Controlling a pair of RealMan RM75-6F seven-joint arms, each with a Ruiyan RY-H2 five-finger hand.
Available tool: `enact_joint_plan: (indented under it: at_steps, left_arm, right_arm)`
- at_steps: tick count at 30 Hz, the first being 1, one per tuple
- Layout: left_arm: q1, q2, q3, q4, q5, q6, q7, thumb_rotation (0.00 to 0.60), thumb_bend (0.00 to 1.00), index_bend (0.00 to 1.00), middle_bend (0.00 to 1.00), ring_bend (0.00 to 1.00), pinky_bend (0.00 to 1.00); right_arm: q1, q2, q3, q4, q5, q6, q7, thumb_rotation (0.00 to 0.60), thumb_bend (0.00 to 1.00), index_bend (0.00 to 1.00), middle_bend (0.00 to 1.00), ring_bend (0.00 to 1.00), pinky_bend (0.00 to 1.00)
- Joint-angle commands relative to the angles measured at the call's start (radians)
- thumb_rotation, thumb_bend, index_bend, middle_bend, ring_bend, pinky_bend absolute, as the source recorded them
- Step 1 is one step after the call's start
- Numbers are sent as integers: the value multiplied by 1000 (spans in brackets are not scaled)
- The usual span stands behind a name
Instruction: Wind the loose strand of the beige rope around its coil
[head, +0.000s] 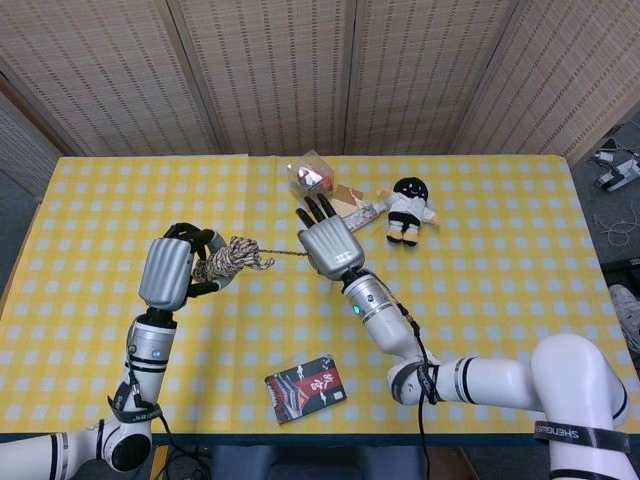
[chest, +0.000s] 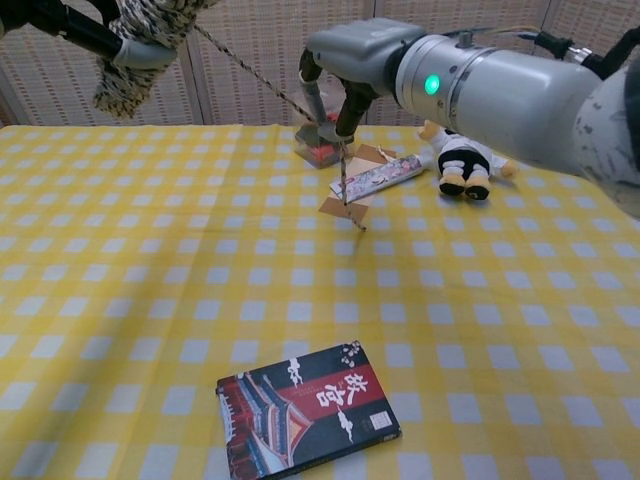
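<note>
Beige braided rope, flecked with dark thread, sits as a bundled coil (head: 228, 258) in the left hand (head: 170, 273), whose fingers clasp it above the yellow checked counter (head: 500, 270). Its loose strand (chest: 255, 78) runs taut across to the right hand (head: 331, 247), which pinches it, the tail dangling below. The rope looks light, soft and limp, so it should be held near the free end, under slight tension, to keep wraps snug.

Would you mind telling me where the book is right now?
In the head view the book lies flat on the table's near edge, a little left of centre, just left of the right forearm and well below both hands.
</note>
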Motion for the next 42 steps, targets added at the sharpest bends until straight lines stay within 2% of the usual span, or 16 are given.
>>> enact_joint_plan:
  at_steps: [1,3,4,5,8,10,11,16,21,29,36,42]
  left_arm:
    - [2,6,-3,1,-6,-1,3,600,271,769,850,607,322]
    - [3,9,-3,4,-8,-2,9,600,271,769,850,607,322]
    - [3,11,-3,6,-9,-2,11,600,271,769,850,607,322]
    - [4,12,-2,7,-9,-2,13,600,271,769,850,607,322]
    - [5,16,1,12,-11,-5,22,600,271,769,850,607,322]
    - [5,18,2,18,-12,-6,26,600,271,769,850,607,322]
    - [5,19,3,20,-13,-8,27,600,271,769,850,607,322]
    - [6,26,10,41,-14,-14,42,600,271,769,850,607,322]
    - [10,34,19,75,-12,-14,59,600,271,768,850,606,322]
    - [28,52,24,101,-36,-24,40,600,271,768,850,605,322]
    - [39,63,20,106,-40,-18,24,600,271,768,850,605,322]
    - [47,69,21,103,-35,-9,21,600,271,768,850,605,322]
  right_arm:
    - [-6,2,-3,-1,-3,-2,3,600,382,670,167,0,0]
    - [-13,9,-2,-10,-3,-4,8,600,325,602,147,0,0]
    - [-16,13,-1,-17,-3,-3,12,600,273,520,126,0,0]
    - [-20,18,1,-25,-4,-1,15,600,214,388,98,0,0]
    - [-37,44,6,-62,-7,11,26,600,145,115,29,0,0]
    - [-55,71,5,-95,-19,29,32,600,130,19,3,0,0]
    - [-63,83,3,-108,-25,37,34,600,129,3,0,0,0]
    - [-133,169,-14,-202,-77,100,70,600,127,0,0,0,0]
    - [-230,260,-58,-287,-158,193,104,600,166,1,39,0,0]
    - [-431,422,-190,-412,-304,330,164,600,169,66,75,0,0]
    - [-621,488,-298,-422,-471,485,259,600,176,88,94,0,0]
    - [-793,465,-382,-324,-586,608,356,600,202,103,108,0,0]
